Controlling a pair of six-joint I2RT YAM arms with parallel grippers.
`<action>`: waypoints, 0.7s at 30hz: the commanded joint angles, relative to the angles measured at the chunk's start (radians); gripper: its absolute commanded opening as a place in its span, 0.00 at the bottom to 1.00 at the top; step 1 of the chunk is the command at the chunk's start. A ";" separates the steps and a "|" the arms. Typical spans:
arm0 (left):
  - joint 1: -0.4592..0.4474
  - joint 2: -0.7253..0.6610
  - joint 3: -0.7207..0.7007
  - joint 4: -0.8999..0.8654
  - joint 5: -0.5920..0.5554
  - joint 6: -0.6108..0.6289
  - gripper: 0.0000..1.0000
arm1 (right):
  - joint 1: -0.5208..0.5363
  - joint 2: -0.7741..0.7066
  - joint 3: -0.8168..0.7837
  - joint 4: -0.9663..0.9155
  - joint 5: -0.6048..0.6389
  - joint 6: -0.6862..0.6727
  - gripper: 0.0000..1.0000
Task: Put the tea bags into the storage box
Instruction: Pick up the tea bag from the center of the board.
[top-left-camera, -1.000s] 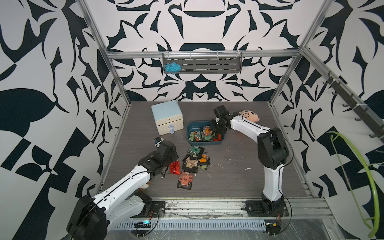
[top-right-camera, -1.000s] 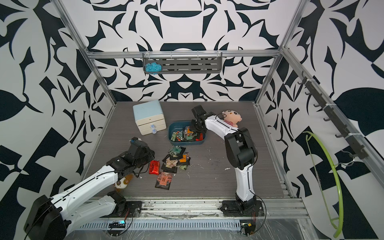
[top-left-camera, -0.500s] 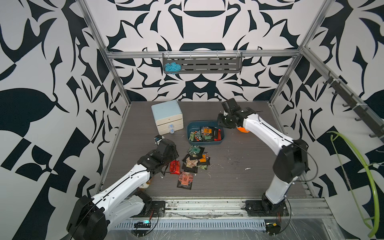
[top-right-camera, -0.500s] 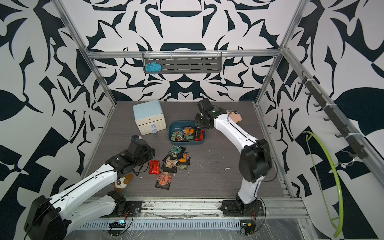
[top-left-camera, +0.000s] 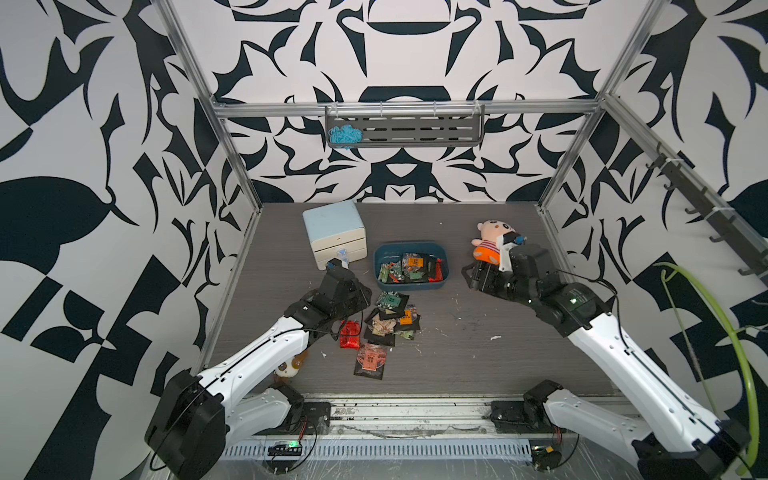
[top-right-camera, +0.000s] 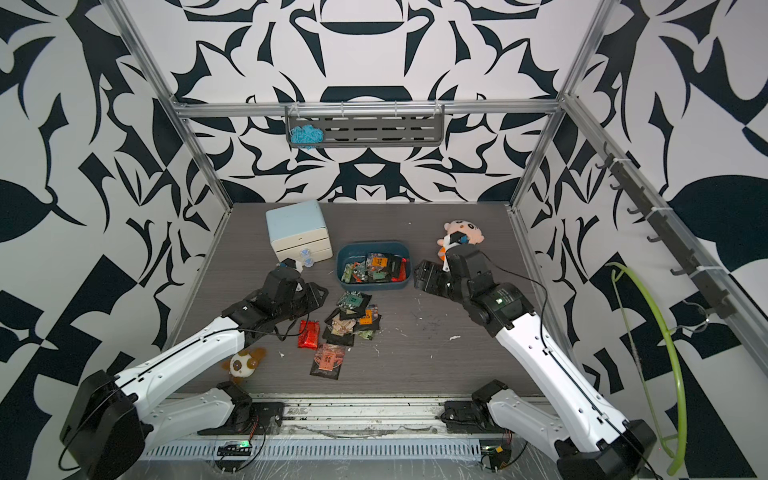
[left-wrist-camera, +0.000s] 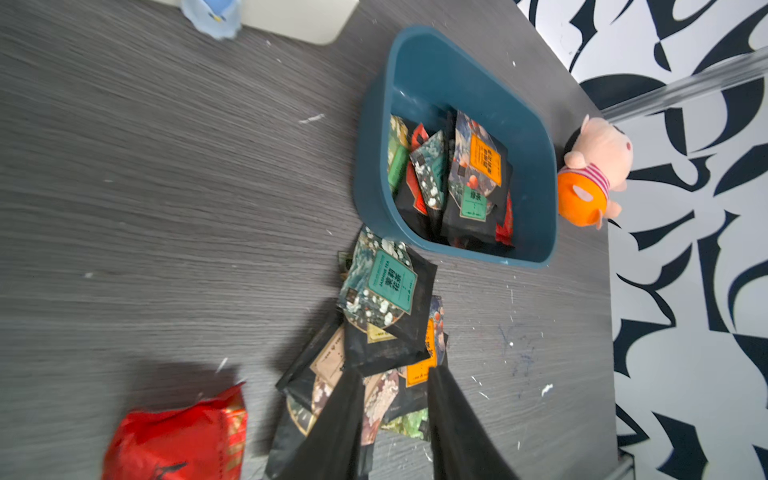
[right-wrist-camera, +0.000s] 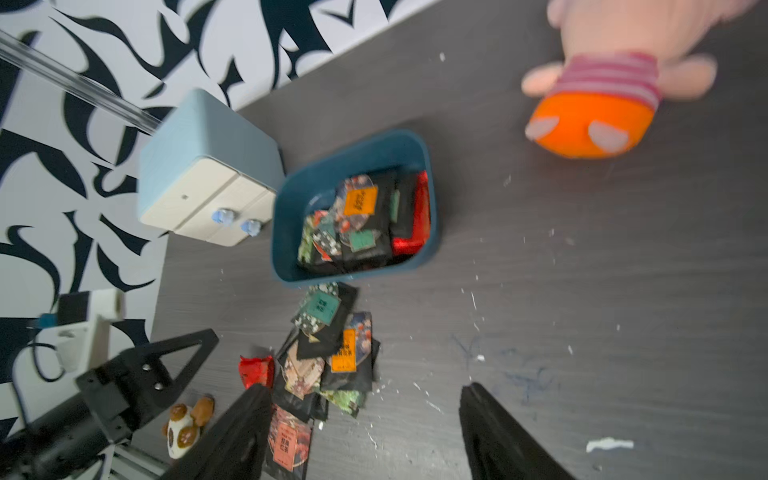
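The storage box (top-left-camera: 411, 286) stands mid-desk (top-left-camera: 498, 353) with several tea bags (top-left-camera: 409, 268) lying inside it. A loose pile (top-left-camera: 390, 318) of further sachets lies on the desk just in front of the box, with a red sachet (top-left-camera: 349, 333) beside the pile. The left end effector (left-wrist-camera: 395, 370) hangs just left of that pile. Its fingers are partly spread with nothing between them, and the tips do not touch a sachet. The right end effector (right-wrist-camera: 363, 388) hangs above the desk between the box and a plush doll (top-left-camera: 488, 245), fingers wide apart and empty.
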 joint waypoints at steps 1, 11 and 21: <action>0.002 0.010 -0.031 0.073 0.057 -0.013 0.34 | 0.012 -0.016 -0.113 0.072 -0.064 0.060 0.77; -0.057 0.127 -0.026 0.086 0.079 -0.057 0.35 | 0.208 0.219 -0.302 0.350 -0.032 0.141 0.68; -0.114 0.262 0.001 0.105 0.074 -0.095 0.25 | 0.291 0.471 -0.235 0.549 -0.079 0.192 0.52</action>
